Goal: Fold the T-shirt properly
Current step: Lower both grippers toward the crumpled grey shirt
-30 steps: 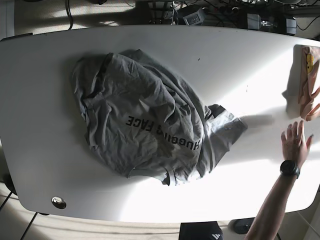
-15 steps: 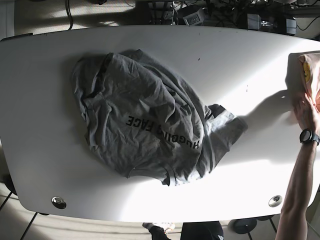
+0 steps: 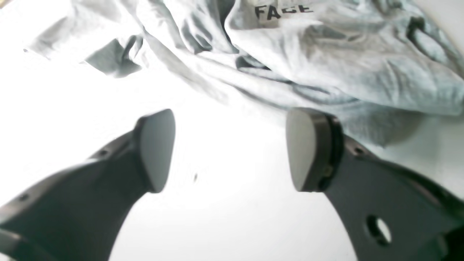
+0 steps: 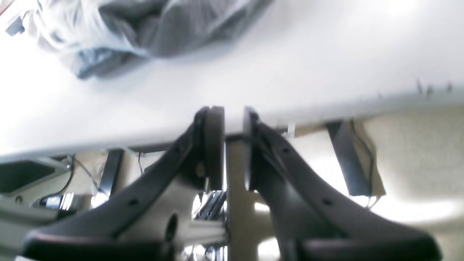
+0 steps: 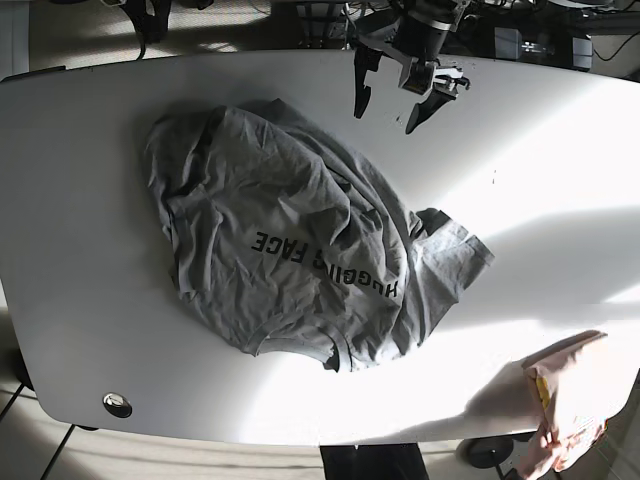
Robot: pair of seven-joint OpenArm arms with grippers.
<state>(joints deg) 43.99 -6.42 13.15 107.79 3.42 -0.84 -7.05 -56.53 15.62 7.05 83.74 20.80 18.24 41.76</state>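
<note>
A grey T-shirt (image 5: 300,240) with black "Hugging FACE" lettering lies crumpled in a heap on the white table (image 5: 80,300). My left gripper (image 5: 388,112) is open and hovers over the table's far edge, just beyond the shirt's far side. In the left wrist view it (image 3: 228,148) is empty above bare table, with the shirt (image 3: 326,65) just ahead. My right gripper (image 4: 232,148) is shut with a thin gap, empty, and sits off the table's edge. The shirt (image 4: 163,25) shows blurred at the top of that view.
A person's hand holds a beige folded item (image 5: 575,385) at the table's near right corner. A metal grommet (image 5: 117,405) sits near the front left corner. Cables and devices (image 5: 520,40) lie behind the far edge.
The person's arm has left the table's right side, and the beige item has gone from the right edge to the near right corner. My left arm has come into view at the far edge.
</note>
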